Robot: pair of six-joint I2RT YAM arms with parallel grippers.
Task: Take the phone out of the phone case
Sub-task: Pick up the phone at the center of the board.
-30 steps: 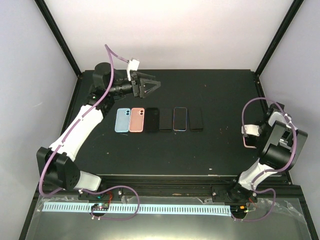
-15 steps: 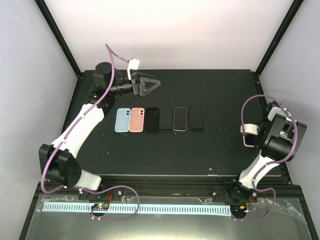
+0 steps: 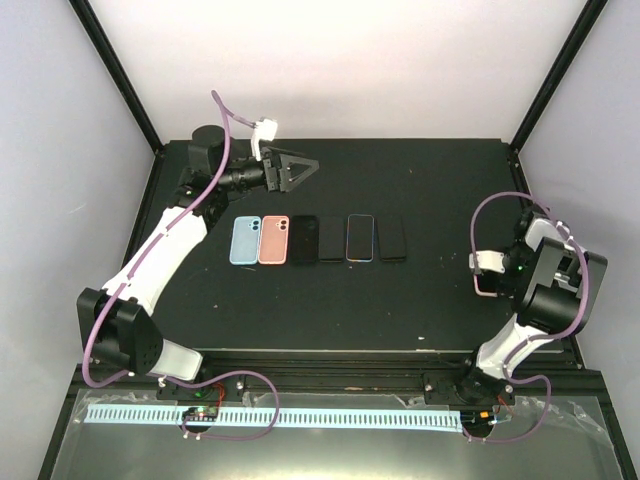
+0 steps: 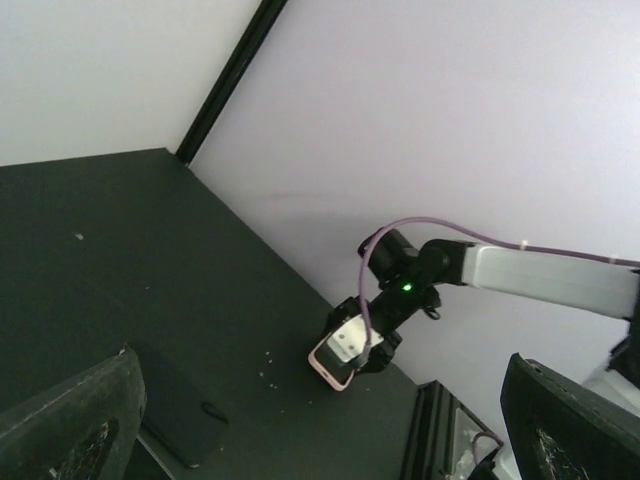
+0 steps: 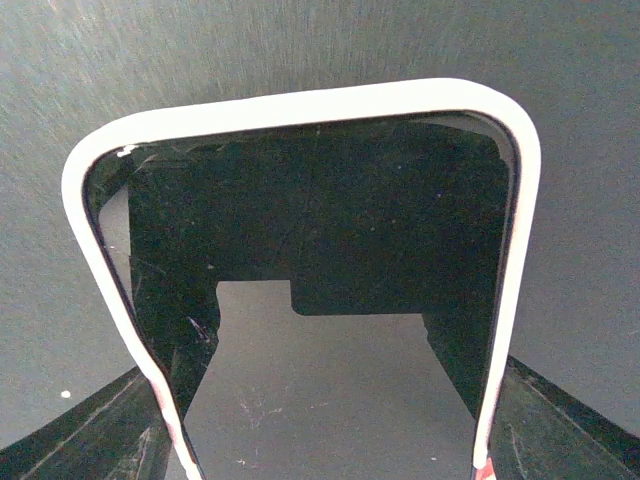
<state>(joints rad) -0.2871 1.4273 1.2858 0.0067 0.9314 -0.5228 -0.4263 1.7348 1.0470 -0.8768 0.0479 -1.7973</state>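
A phone in a pale pink case (image 3: 486, 277) is held at the right side of the table by my right gripper (image 3: 503, 272), which is shut on its lower end. In the right wrist view the phone's dark screen and white-pink case rim (image 5: 300, 100) fill the frame, and the gripper (image 5: 320, 440) clamps it from both sides. The left wrist view shows the same cased phone (image 4: 336, 362) from afar. My left gripper (image 3: 302, 167) is open and empty, raised over the back left of the table, its fingers (image 4: 62, 425) wide apart.
A row of several phones and cases lies mid-table: a blue case (image 3: 244, 240), a salmon case (image 3: 273, 239), black ones (image 3: 304, 239), a light-edged phone (image 3: 360, 238) and a black one (image 3: 392, 238). Black frame posts stand at the back corners.
My right wrist has swung left and slightly down, carrying the cased phone inward over the table. My left gripper has barely shifted.
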